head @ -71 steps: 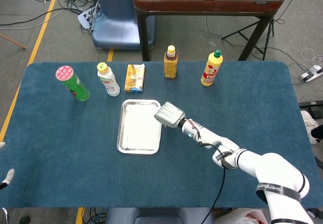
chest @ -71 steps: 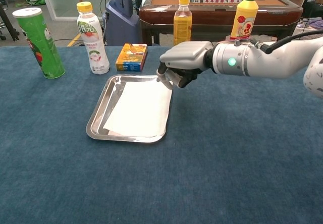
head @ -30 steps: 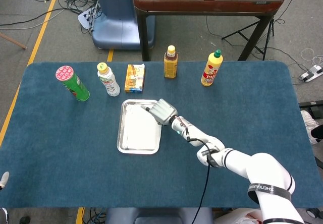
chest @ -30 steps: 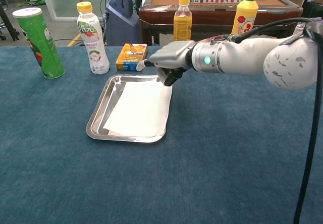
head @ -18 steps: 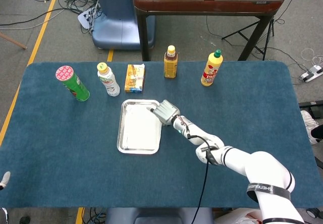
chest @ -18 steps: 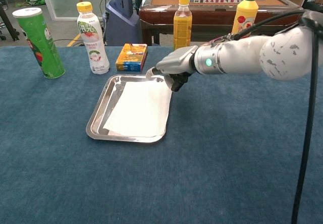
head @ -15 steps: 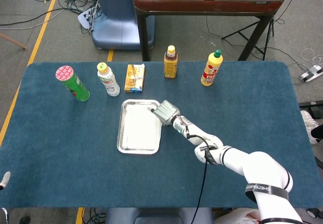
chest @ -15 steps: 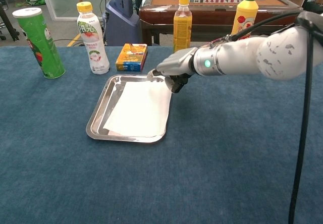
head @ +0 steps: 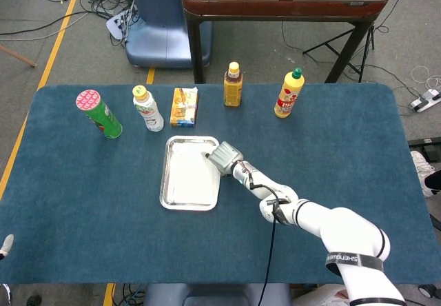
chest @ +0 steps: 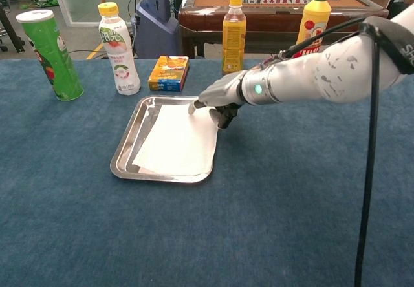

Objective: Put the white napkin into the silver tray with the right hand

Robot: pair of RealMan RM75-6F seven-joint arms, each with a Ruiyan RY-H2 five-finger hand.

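Right hand [chest: 220,97] sits at the far right corner of the silver tray [chest: 124,151], one fingertip [chest: 192,109] pressing down on the white napkin's [chest: 178,139] far edge, other fingers curled under, nothing actually gripped. Napkin lies flat inside the tray, filling most of it. Orange box [chest: 168,73] is just behind the tray toward the table's far edge. Lots of bare blue table [chest: 291,203] to the right and near edge.

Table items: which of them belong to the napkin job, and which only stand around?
Job: white napkin, silver tray, right hand.
Around: green can, white bottle, orange box, amber bottle, yellow bottle.
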